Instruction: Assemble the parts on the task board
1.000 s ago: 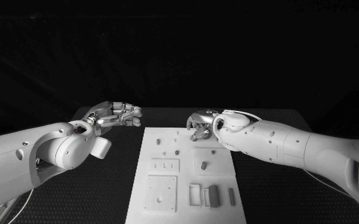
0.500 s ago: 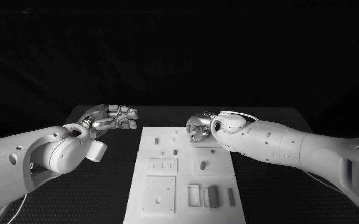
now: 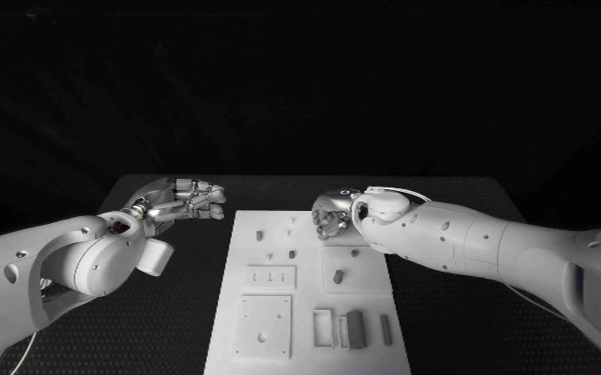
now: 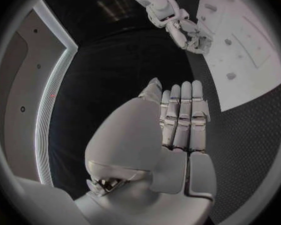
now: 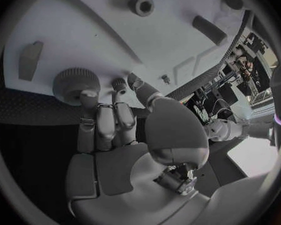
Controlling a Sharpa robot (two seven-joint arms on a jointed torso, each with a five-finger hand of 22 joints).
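Right hand point(image 3: 333, 215) over task board point(image 3: 313, 305) far end, fingertips point(image 5: 89, 96) apparently touching knurled round part point(image 5: 76, 84); grip unconfirmed. Left hand point(image 3: 188, 199) empty, fingers extended, above surface point(image 3: 188, 305).

room: dark backdrop; black table point(image 3: 451, 305) | wall: lit strip point(image 4: 53, 92)

Black table point(image 3: 476, 305) with fine textured surface, extending on both sides of the white plate; far edge visible against dark background.
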